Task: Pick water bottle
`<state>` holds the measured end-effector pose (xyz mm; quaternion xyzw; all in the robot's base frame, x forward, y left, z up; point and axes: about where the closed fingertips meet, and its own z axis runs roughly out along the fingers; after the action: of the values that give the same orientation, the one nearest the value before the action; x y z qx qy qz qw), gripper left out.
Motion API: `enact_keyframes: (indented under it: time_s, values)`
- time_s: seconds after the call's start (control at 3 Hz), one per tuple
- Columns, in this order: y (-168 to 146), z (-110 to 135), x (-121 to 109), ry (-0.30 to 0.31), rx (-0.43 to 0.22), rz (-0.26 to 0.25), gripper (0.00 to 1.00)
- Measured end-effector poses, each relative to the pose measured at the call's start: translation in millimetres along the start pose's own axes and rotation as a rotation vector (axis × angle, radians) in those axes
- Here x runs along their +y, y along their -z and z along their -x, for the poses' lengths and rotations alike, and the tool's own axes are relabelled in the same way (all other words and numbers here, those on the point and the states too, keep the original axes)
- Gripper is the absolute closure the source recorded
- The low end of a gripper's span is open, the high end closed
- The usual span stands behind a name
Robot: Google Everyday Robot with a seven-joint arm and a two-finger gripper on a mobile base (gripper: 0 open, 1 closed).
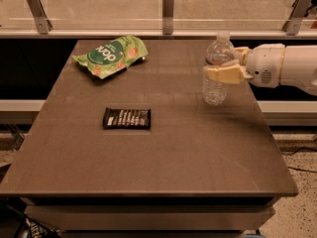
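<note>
The water bottle [216,86] is clear and ribbed with a white cap. It stands on the brown table [163,157] near the right edge, toward the back. My gripper [219,63] reaches in from the right on a white arm [282,66]. Its tan fingers [223,75] straddle the bottle just below the shoulder, one across the front and one behind. They are closed on the bottle and cover its label band. The bottle's base rests on the table.
A green snack bag [111,55] lies at the back left of the table. A dark bar wrapper [127,118] lies left of the middle. A glass railing with metal posts [168,4] runs behind the table.
</note>
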<state>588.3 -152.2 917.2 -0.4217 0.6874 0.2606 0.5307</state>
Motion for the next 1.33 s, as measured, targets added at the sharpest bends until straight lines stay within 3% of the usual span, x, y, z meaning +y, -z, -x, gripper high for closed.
enact_keyframes:
  time_s: [0.33,1.33]
  values:
    - [-2,1,2,0.001,0.000,0.005,1.00]
    - [4,37,12,0.029,0.016,0.002,1.00]
